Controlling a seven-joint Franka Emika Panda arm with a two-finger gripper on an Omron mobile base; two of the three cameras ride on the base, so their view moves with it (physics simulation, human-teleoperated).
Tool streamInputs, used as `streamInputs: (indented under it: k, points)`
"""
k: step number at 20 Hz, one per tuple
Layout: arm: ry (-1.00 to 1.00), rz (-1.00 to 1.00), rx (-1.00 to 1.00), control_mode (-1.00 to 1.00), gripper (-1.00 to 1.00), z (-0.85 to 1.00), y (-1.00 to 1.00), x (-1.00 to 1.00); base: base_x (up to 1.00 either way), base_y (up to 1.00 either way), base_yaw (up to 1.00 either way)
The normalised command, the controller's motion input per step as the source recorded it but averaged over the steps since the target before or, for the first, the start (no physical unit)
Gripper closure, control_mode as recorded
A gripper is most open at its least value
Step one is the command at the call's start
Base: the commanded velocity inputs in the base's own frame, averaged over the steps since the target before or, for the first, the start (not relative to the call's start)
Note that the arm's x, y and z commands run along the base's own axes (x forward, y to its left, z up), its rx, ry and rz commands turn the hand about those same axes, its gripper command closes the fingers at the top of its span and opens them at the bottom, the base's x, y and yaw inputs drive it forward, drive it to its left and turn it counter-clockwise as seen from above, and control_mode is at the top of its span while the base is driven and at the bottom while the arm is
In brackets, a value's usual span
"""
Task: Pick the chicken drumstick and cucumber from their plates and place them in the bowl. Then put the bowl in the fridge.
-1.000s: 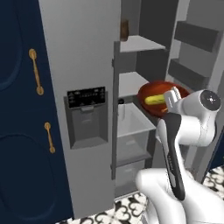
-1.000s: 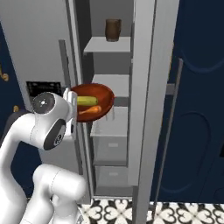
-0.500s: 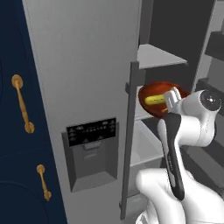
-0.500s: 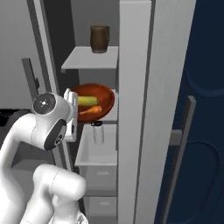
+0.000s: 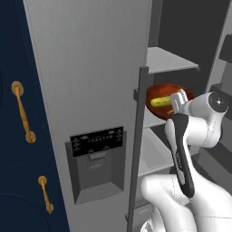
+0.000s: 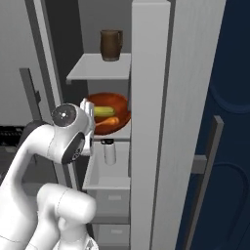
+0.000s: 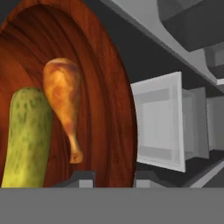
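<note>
The dark red-brown bowl (image 5: pixel 164 89) (image 6: pixel 111 101) (image 7: pixel 109 83) hangs inside the open grey fridge (image 5: pixel 90 77), just over a middle shelf (image 6: pixel 119 135). The yellow-green cucumber (image 5: pixel 160 101) (image 6: pixel 104 111) (image 7: pixel 27 135) and the orange-brown chicken drumstick (image 6: pixel 108 121) (image 7: pixel 63 98) lie side by side in it. My gripper (image 5: pixel 178 100) (image 6: pixel 89 110) (image 7: pixel 114 177) is shut on the bowl's near rim. I cannot tell whether the bowl touches the shelf. The plates are out of view.
A brown mug (image 6: pixel 111 45) stands on the upper shelf (image 6: pixel 97 68), and a white bottle (image 6: pixel 110 152) below the bowl. Grey drawers (image 7: pixel 159 127) sit lower down. The fridge doors flank the opening (image 6: pixel 151 122). Navy cabinets with brass handles (image 5: pixel 22 113) lie to the left.
The whole scene has grown and shifted, so the base has driven closer to the fridge. The bowl, held throughout, now reaches in between the shelves.
</note>
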Motion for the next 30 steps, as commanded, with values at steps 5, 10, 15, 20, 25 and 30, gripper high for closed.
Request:
streamInputs:
  k: [5,10,15,20,25,30]
  points:
    - [0.0,0.1,0.0,-1.0,1.0,-0.4,-0.01,0.81,0.0,0.0,0.0]
    - [0.03,0.02,0.0,-1.0,1.0,-0.4,0.0,0.81,0.0,0.0,0.0]
    - [0.04,0.02,0.0,-1.0,1.0,-0.35,0.0,0.59,0.0,0.0,0.0]
    - [0.05,0.06,0.0,-1.0,1.0,-0.41,0.0,0.43,0.0,0.0,0.0]
    - [0.05,0.05,0.0,-1.0,1.0,-0.37,0.0,0.45,0.0,0.0,0.0]
    - [0.01,0.01,0.0,-1.0,-1.0,-0.19,0.0,0.42,0.0,0.0,0.0]
